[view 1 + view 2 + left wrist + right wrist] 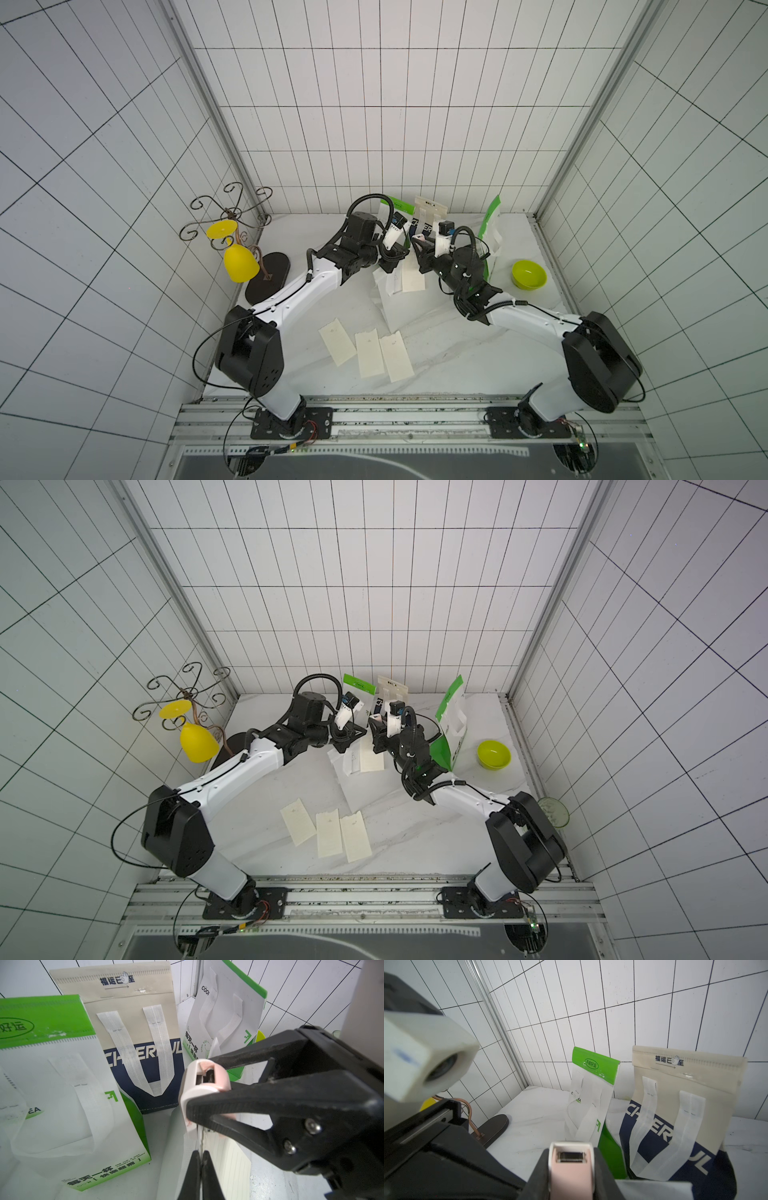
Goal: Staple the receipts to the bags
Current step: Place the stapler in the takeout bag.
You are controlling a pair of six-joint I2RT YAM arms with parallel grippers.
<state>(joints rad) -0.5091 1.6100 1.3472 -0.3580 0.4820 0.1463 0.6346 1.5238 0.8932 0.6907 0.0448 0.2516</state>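
receipt (413,276): on the plain white bag (388,307), mid-table between the arms. Three more receipts (369,352) lie loose near the front edge.
left gripper (200,1155): jaws closed, pinching the paper edge. Looks like bag and receipt together.
right gripper (571,1157): clamped round a pink-white stapler (204,1082), whose mouth sits on that same edge just beside the left fingers.
other bags: the navy bag (145,1076) and two green-white bags (62,1105) stand at the back wall.
step: first staple, stapler placed.
next: open the right gripper to release the squeezed stapler and hold the left pinch so the sheets don't slip.

Three receipts (369,353) lie in front of bags (430,204).
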